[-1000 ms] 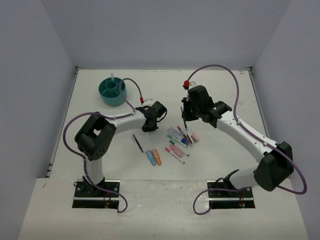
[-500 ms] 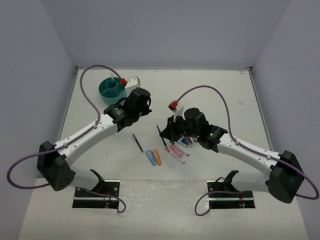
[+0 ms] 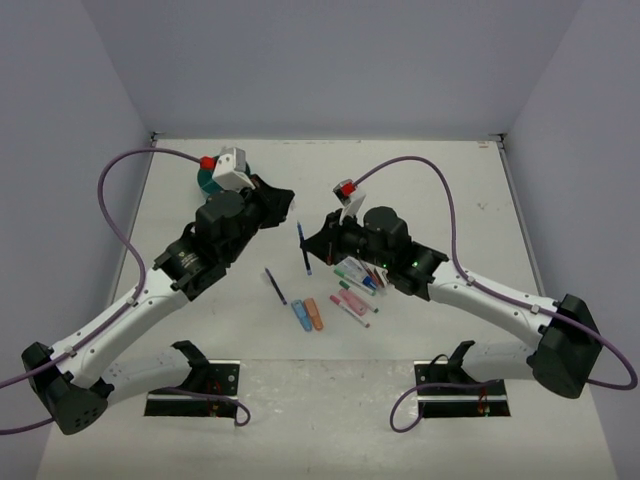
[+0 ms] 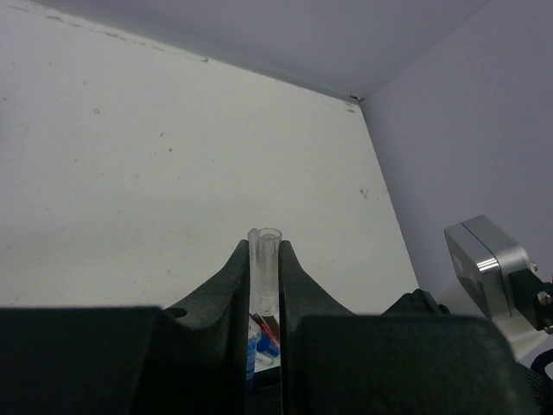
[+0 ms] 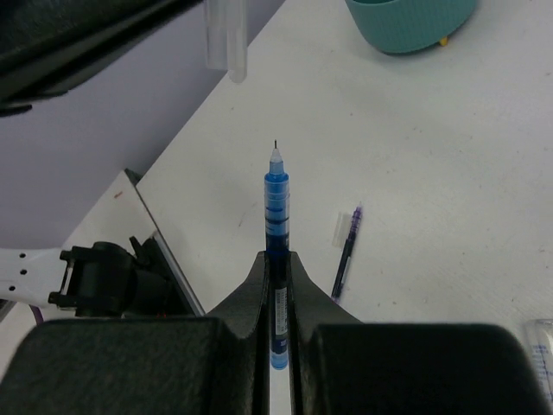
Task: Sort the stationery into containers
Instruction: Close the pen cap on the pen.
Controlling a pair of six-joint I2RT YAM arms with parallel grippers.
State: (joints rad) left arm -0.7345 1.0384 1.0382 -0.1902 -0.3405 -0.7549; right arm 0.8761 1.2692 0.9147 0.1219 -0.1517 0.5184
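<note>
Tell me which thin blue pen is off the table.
The uncapped pen clamped in the right gripper; the other pen lies flat on the table.

One teal tub (image 5: 410,26), one clear cap (image 4: 264,268). Two pens: a blue pen (image 5: 276,216) and a dark pen (image 3: 275,286). One blue stub (image 3: 301,317), one orange stub (image 3: 316,316); the marker heap (image 3: 358,285) defies counting.

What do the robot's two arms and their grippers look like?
The left arm and right arm share one build: slim white links between bulky black joints. A thin purple cable arches over each, ending at a red connector beside a white camera block. The left gripper and right gripper have two matte black tapering fingers each.
</note>
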